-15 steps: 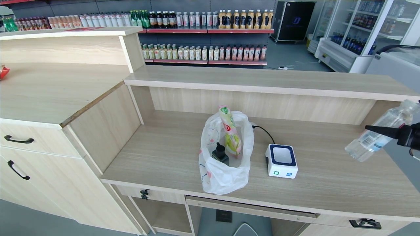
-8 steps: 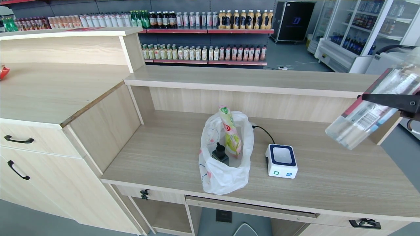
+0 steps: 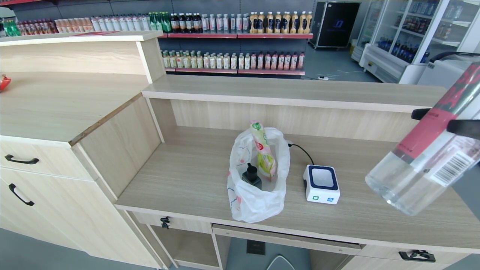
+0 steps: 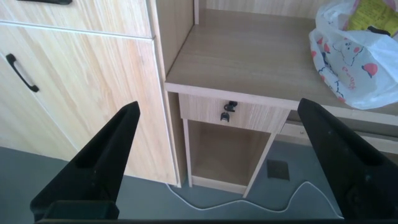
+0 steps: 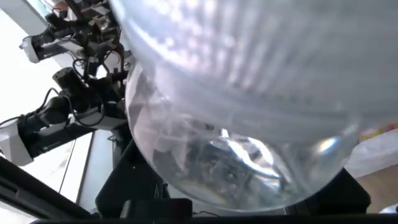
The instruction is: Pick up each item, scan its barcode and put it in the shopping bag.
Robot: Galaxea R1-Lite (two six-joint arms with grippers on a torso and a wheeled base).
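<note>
A clear water bottle [image 3: 420, 161] with a red label and a barcode hangs tilted in the air at the right, above the counter's right end, and looms close in the right wrist view [image 5: 249, 93]. My right gripper [image 3: 444, 120] is shut on it around the label. A white shopping bag [image 3: 258, 198] stands open mid-counter, holding a yellow-green snack packet [image 3: 264, 153] and a dark bottle [image 3: 251, 175]. The white barcode scanner [image 3: 321, 183] sits just right of the bag. My left gripper [image 4: 217, 162] hangs open low in front of the counter's left end, with the bag [image 4: 354, 56] off to one side.
The wooden counter [image 3: 187, 176] has a raised ledge [image 3: 300, 92] behind it and a taller cabinet [image 3: 56, 108] on the left. A black cable [image 3: 302, 150] runs from the scanner to the back. A keyed drawer [image 4: 230, 111] sits under the counter edge.
The right gripper has carried the water bottle up and to the left, closer to the head camera; its barcode now faces that camera. Bag and scanner are unmoved.
</note>
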